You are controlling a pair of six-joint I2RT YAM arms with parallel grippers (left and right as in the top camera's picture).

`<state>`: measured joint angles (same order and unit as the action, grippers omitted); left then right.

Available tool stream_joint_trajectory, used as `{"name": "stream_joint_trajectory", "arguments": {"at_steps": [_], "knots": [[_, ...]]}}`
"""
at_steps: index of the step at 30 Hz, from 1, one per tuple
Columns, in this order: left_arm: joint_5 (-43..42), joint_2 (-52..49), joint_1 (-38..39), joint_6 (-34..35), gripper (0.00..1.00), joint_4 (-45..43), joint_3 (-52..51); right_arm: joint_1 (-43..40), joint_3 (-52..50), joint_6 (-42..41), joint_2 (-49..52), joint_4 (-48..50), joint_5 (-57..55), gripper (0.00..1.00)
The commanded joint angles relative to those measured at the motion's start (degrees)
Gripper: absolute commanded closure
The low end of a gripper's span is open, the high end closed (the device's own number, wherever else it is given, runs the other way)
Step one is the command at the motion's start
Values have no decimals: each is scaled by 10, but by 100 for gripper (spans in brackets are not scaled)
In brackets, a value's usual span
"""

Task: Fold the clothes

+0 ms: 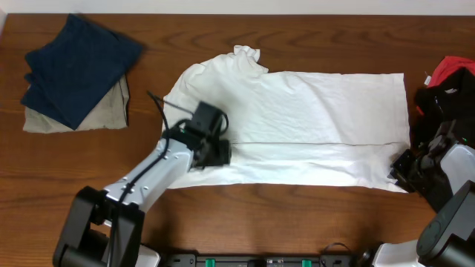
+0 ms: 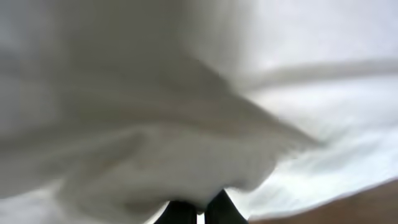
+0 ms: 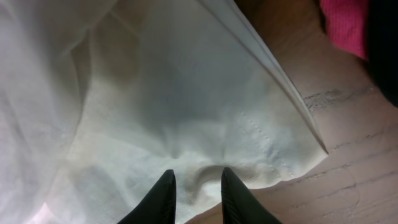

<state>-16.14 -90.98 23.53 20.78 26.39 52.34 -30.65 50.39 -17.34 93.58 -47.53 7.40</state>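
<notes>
Wooden table [image 1: 297, 230] bears T-shirt [image 1: 312, 119], left hand [image 2: 200, 210] clamped on it and right hand [image 3: 198, 186] open over it

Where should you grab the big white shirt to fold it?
Pinch the shirt at its near long edge, close to both ends, coming from the front side of the table. It lies flat and spread sideways, so only an edge gives you cloth to get under, and two far-apart holds should keep the fold straight.
</notes>
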Motion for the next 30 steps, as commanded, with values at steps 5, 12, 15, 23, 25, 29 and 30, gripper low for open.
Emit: {"name": "stream_joint_trajectory", "arguments": {"at_steps": [5,12,15,23,25,29,30], "knots": [[14,10,-21,-3,38,-61,43,0,-3,7,-7,-1,-8,77],[14,10,-19,-3,3,25,29,0,-3,7,-7,-1,-10,77],[14,9,-19,-3,8,46,20,0,-3,7,-7,3,-2,78],[14,7,-19,-3,72,23,-15,0,4,119,-7,12,144,85],[14,5,-19,-3,75,14,-19,0,5,132,-7,19,166,87],[14,-2,-19,-3,76,16,-24,19,5,149,-7,20,176,92],[14,-4,-19,-3,76,16,-27,28,5,149,-7,19,175,93]]}}
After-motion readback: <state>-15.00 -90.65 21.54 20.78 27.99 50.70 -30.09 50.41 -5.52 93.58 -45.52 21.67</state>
